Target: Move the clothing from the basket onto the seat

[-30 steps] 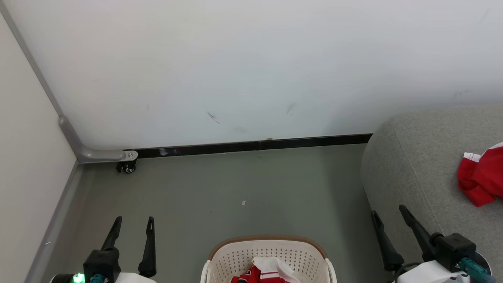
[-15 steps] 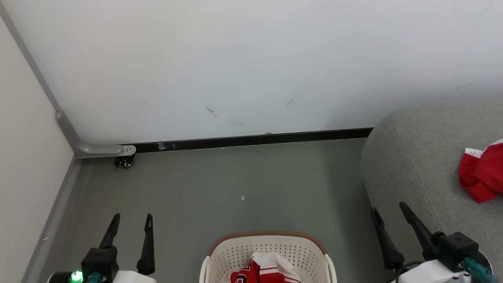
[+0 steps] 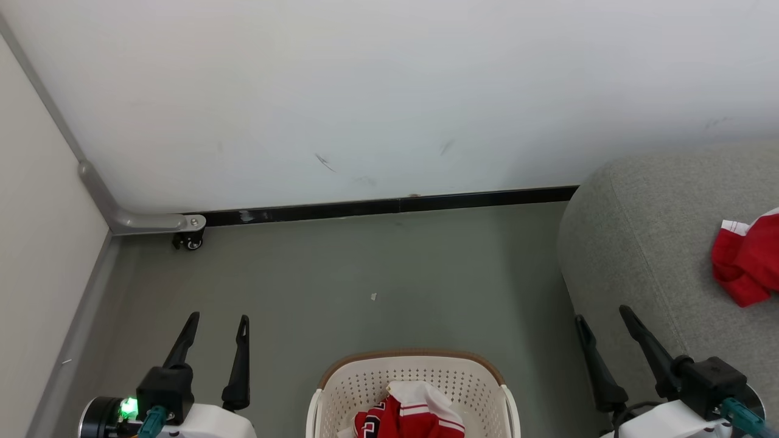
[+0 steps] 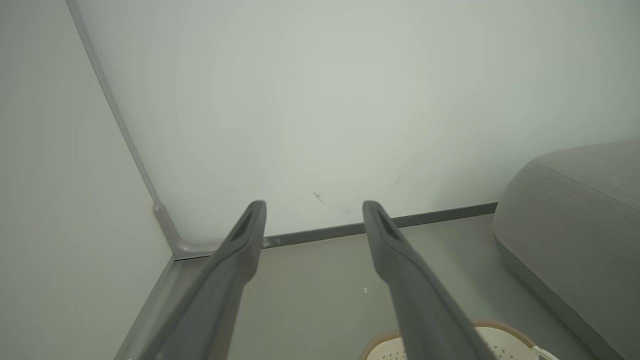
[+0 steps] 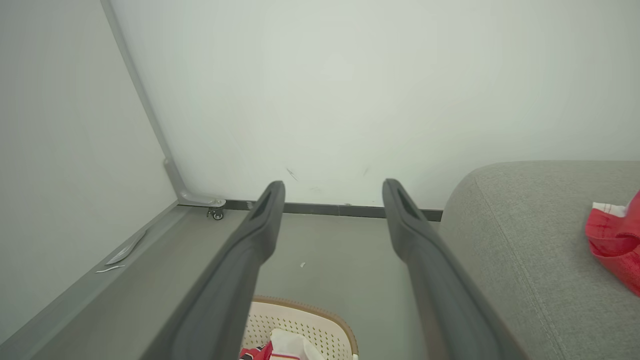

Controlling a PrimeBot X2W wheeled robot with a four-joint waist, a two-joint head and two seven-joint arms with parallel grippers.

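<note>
Over the last second the whole head view was shifted. The skirting strip (image 3: pixel 395 205) and the small caster (image 3: pixel 192 243) at the wall's foot were carried upward in the picture, and more of the basket (image 3: pixel 414 354) was brought in at the bottom. The camera was therefore judged to have been tipped down, with nothing on the floor (image 3: pixel 365 267) displaced. The left gripper (image 3: pixel 219 316) was kept at the same height and drawn slightly toward the basket. The right gripper (image 3: pixel 600 312) was kept near the seat's (image 3: pixel 639 255) rounded front corner. Both were seen with jaws spread wide and nothing between them.

The red-and-white clothing (image 3: pixel 408 413) was still heaped in the basket, which stood on the floor near the seat's front edge but apart from it. One red garment (image 3: pixel 745 267) was already laid on the seat. One transfer was thus judged complete, and a fresh reach down into the basket appeared to be in preparation.
</note>
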